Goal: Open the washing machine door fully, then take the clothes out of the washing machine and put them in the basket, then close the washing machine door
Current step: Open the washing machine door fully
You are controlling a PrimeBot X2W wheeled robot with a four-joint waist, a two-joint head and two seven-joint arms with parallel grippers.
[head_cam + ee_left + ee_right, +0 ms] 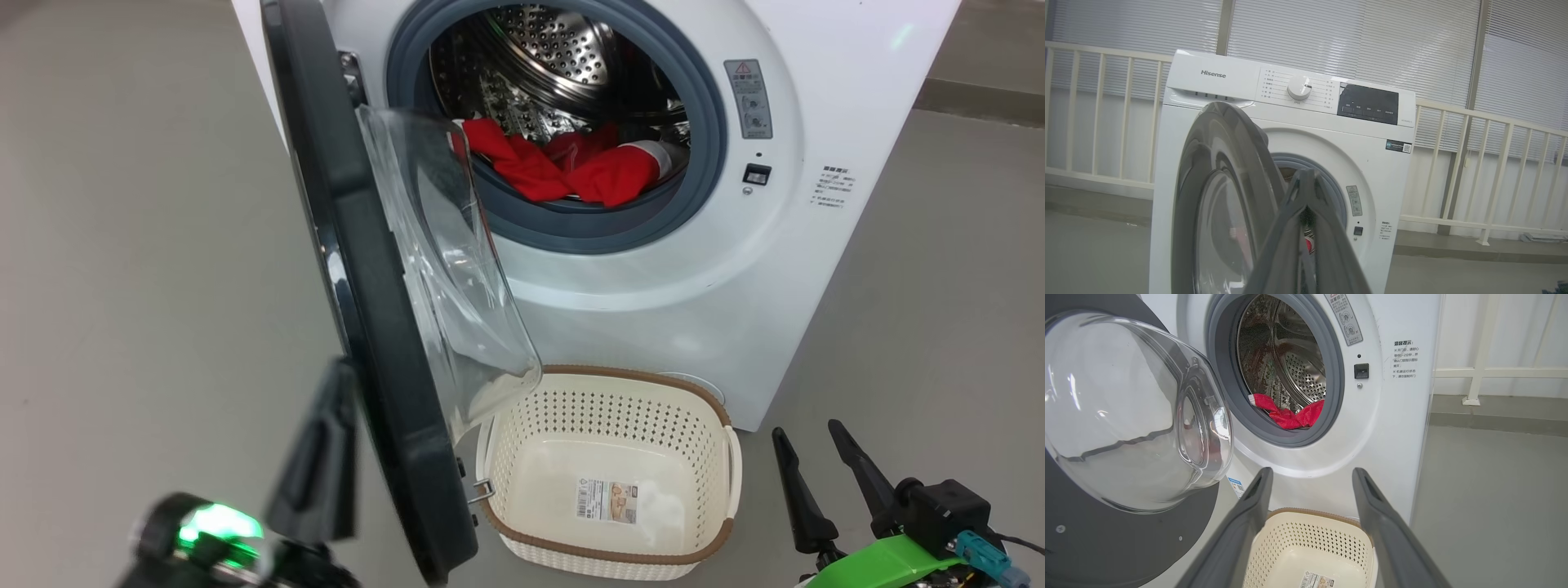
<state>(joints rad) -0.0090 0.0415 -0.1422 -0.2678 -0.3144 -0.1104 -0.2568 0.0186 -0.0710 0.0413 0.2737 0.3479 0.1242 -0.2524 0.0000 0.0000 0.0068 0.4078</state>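
None of the clothes [571,171] are out, your door [367,327] stands partly open, basket [555,416] empty, left gripper [336,384] pressed together, right gripper [804,430] spread.

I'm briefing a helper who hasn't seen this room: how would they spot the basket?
Find the white washing machine with its round door swung open. On the floor at its foot sits the basket: cream perforated plastic, brown rim, a label on its bottom.

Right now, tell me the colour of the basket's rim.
The basket rim is brown; the head view shows it best.
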